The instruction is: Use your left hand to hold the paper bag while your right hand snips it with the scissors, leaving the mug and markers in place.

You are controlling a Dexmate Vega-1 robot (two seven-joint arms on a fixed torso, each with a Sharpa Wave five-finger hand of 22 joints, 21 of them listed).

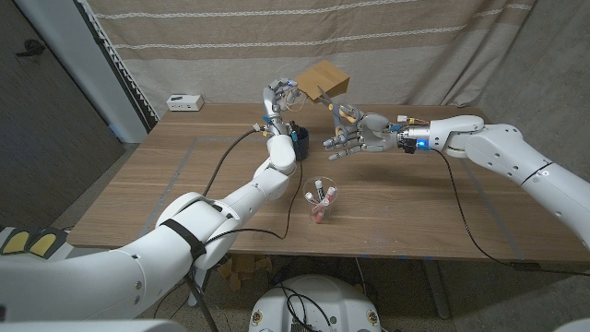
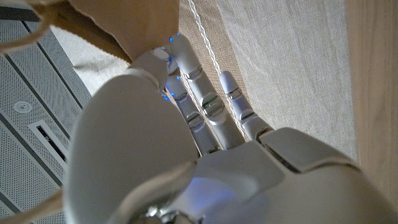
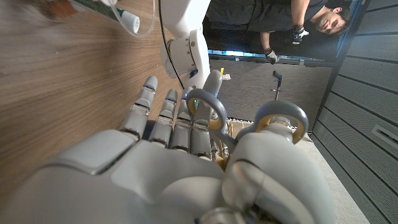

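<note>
head view, mug behind left arm, markers beside

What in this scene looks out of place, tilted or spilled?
Only the brown paper bag looks askew, and the left hand holds it tilted above the wooden table. The clear cup of markers stands upright; nothing has spilled.

Head view evenly lit, soft shadows under arms on table, slight wide-angle bending at edges. Wrist views: left hand and right hand close, soft-focus; blue LED glow; no harsh glare.
</note>
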